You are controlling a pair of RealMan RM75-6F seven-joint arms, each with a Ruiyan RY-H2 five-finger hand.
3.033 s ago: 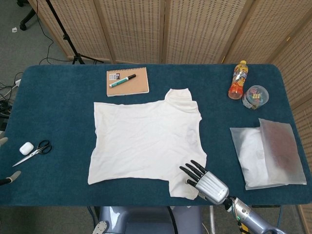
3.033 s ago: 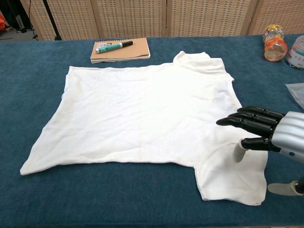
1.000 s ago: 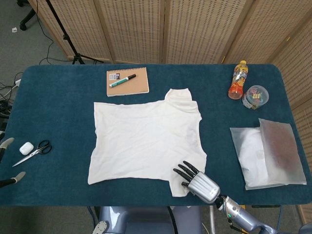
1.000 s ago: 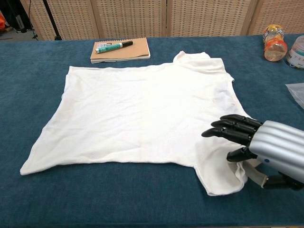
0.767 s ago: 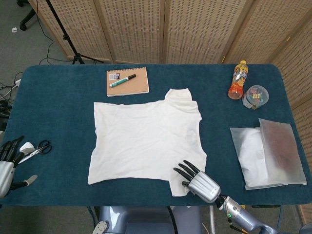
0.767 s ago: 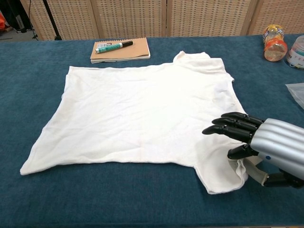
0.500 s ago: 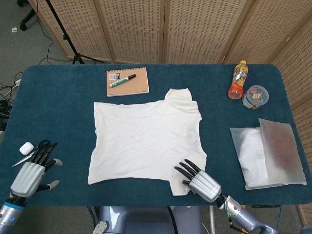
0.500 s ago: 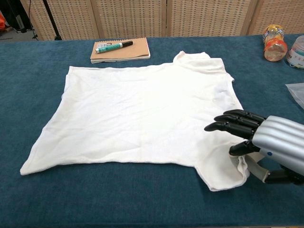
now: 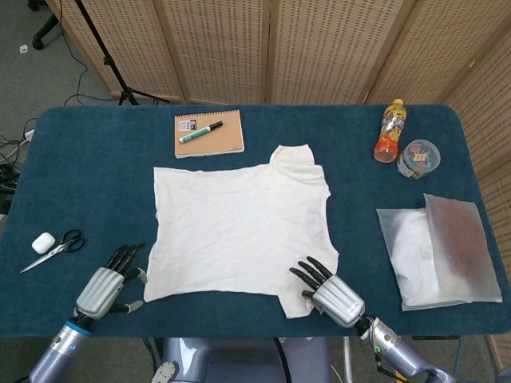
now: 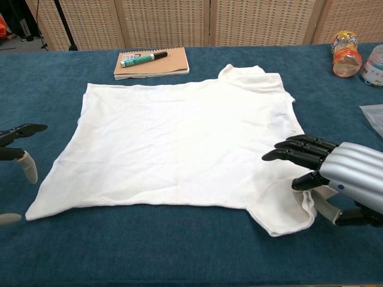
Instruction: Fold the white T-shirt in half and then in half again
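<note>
From the head view, the white T-shirt (image 9: 239,227) lies flat, unfolded, mid-tabletop (image 9: 96,171); my left hand (image 9: 108,286) hovers beside its near left corner, fingers spread, grasping nothing; my right hand (image 9: 331,295) sits at the near sleeve. From the chest view, the right hand (image 10: 335,173) pinches the sleeve edge; fold 1 is only starting, I judge; next I need the left corner gripped.

Left hand (image 9: 108,285) fingers spread; right hand (image 9: 331,294) pinching
</note>
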